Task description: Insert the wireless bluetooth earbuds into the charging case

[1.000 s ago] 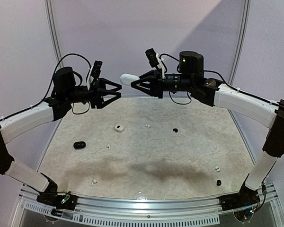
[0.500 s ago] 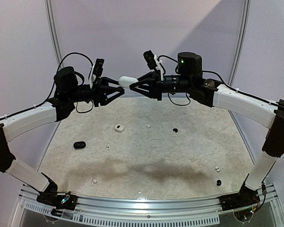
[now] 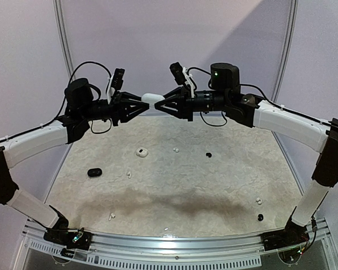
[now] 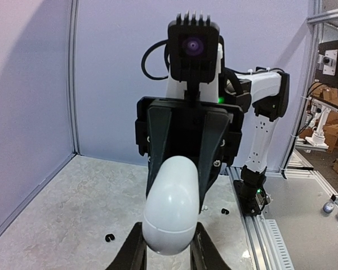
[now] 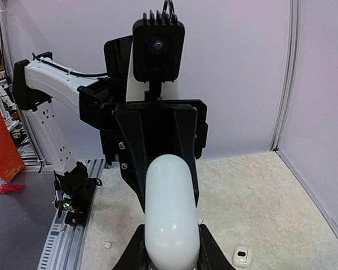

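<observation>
The white case (image 4: 170, 208) is clamped between left tool (image 4: 168, 252) and right tool (image 4: 183, 169).

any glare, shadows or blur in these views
Top external: a broad soft shadow darkens the table near its middle, and the front rail glares white. Left wrist: the white case is sharp, mildly glossy. Right wrist: the case is evenly lit, no blur.

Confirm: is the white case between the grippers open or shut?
Shut. The white case shows only a thin seam, no lifted lid; the left gripper and right gripper clamp its ends.
</observation>
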Motion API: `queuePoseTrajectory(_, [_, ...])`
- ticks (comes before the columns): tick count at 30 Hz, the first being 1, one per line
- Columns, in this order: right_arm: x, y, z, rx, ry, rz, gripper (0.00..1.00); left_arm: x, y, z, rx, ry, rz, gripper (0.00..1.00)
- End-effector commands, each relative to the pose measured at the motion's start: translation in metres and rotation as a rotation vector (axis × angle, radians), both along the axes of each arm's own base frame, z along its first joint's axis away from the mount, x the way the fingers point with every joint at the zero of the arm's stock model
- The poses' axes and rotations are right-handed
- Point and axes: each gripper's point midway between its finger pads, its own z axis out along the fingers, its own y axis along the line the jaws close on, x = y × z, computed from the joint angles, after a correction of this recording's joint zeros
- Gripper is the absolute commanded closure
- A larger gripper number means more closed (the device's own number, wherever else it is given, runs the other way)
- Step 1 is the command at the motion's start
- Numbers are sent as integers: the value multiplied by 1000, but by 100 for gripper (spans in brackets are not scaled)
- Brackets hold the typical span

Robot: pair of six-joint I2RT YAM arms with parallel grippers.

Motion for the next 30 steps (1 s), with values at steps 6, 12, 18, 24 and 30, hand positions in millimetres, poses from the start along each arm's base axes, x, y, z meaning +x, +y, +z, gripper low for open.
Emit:
queuePoseTrajectory(6, [21, 5, -18, -47, 54, -130, 50, -3, -3, -7, 51, -198, 33, 100])
queuePoseTrajectory(12, [26, 8, -21, -45, 80, -144, 52, -10, -2, -20, 129, -365, 26, 100])
queuePoseTrajectory(18, [31, 9, -25, -64, 92, -164, 54, -21, -2, -37, 207, -478, -20, 100])
queuePoseTrajectory(24, [32, 10, -22, -67, 94, -163, 56, -33, 4, -69, 315, -552, -75, 100])
queuePoseTrajectory(30, [31, 10, -26, -81, 101, -161, 56, -36, 5, -73, 321, -546, -85, 100])
